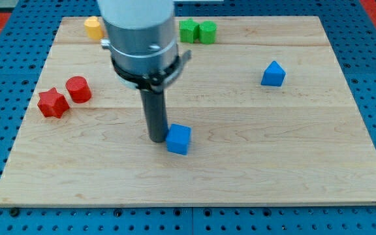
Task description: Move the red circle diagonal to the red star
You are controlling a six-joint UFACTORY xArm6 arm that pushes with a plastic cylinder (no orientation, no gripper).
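The red circle (78,89) sits on the wooden board at the view's left, touching the red star (52,103) just below and left of it. My tip (156,139) rests near the board's middle, right beside the left face of a blue cube (179,139). The tip is well to the right of both red blocks.
A blue block with a pointed top (273,74) lies at the view's right. Two green blocks (197,31) sit at the top edge. A yellow block (94,27) shows at the top left, partly hidden by the arm. The board (253,163) rests on a blue pegboard.
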